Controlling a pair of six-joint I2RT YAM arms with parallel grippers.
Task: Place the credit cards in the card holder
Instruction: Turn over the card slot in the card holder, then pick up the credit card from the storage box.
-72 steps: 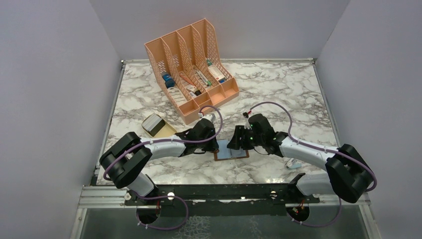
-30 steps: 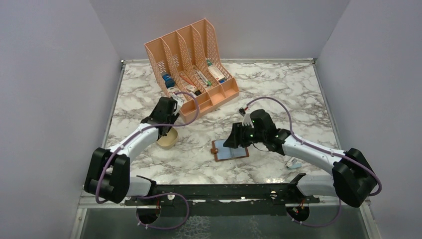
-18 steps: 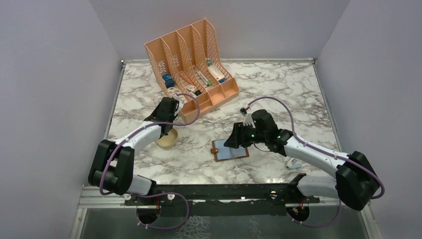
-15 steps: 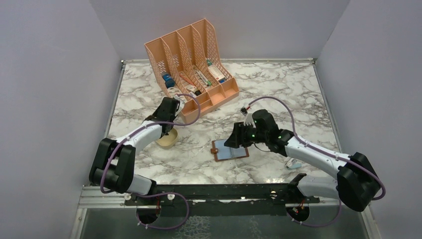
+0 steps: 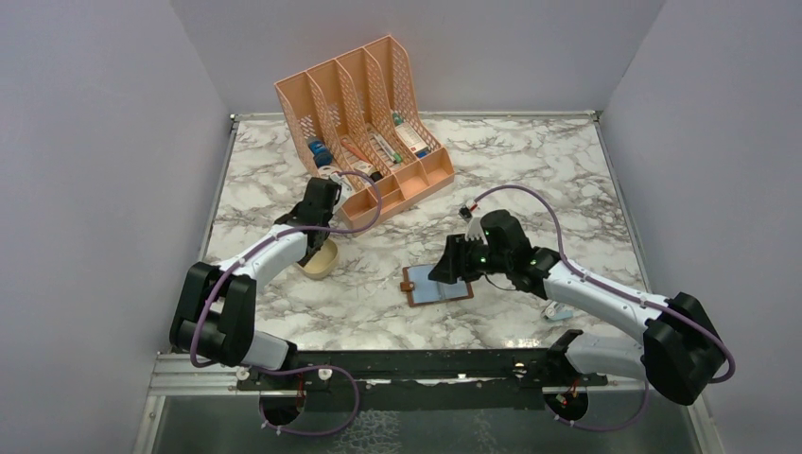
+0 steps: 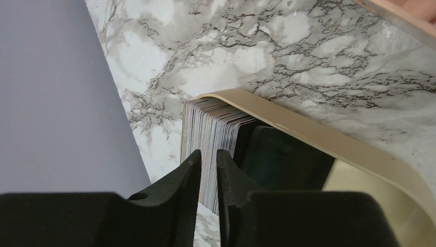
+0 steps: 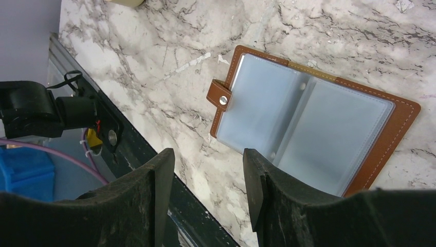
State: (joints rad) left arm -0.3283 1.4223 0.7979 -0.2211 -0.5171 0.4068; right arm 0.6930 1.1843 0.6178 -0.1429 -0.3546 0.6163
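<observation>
Standing on edge in a packed row, the credit cards (image 6: pixel 211 121) fill a curved beige tray (image 6: pixel 319 136) on the left part of the marble table (image 6: pixel 257 51), next to black cards leaning against the row. Each card looks thin, light, stiff and smooth. I judge it will slip easily, and its neighbours may rise together with it. The best hold is the upper edge of only 1 card, pinched on its 2 flat faces. The left gripper (image 6: pixel 207 154) sits at this edge, jaws almost together with a thin slot between. Whether they already pinch a card, I cannot tell. The brown card holder (image 7: pixel 308 121) lies open and flat near the table's middle, clear pockets upward. The right gripper (image 7: pixel 208 154) hangs above it, jaws spread, holding nothing.
</observation>
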